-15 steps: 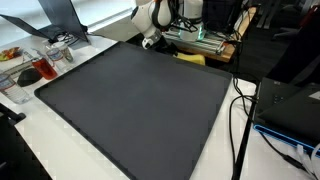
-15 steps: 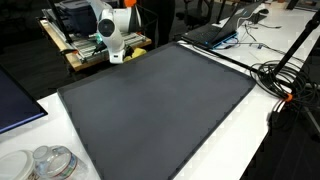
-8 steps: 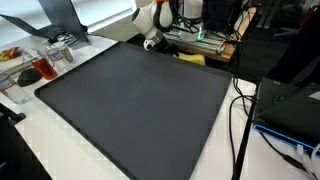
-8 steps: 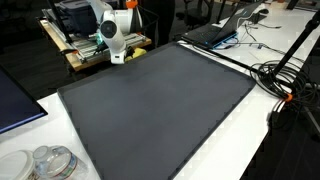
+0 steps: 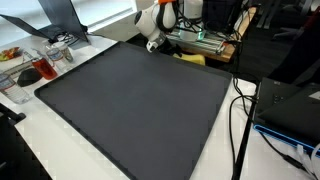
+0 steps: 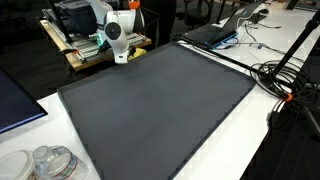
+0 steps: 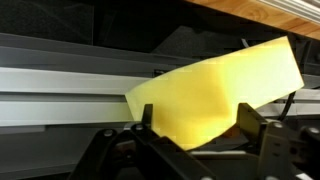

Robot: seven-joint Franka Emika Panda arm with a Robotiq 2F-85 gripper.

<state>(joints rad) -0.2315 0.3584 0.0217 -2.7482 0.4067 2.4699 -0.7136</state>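
Observation:
A flat yellow sponge-like piece (image 7: 215,85) fills the middle of the wrist view, tilted, in front of a grey metal rail. My gripper (image 7: 195,118) stands open, its two black fingers (image 7: 146,118) flanking the lower part of the yellow piece; contact cannot be made out. In an exterior view the yellow piece (image 5: 190,58) lies at the far edge of the big dark mat (image 5: 140,110), just beside the white gripper (image 5: 153,43). Seen from the opposite side, the gripper (image 6: 120,55) hangs low over the mat's far edge (image 6: 160,110) and the yellow piece is visible right beside it.
A wooden rack with equipment (image 5: 205,40) stands right behind the mat. Clear containers and a red item (image 5: 40,68) sit at one side, plastic lids (image 6: 50,163) near a corner. A laptop (image 6: 215,32), cables (image 6: 285,80) and a black box (image 5: 290,105) border the mat.
The wrist and arm have shifted slightly along the mat's far edge, toward the yellow piece. Nothing else has moved.

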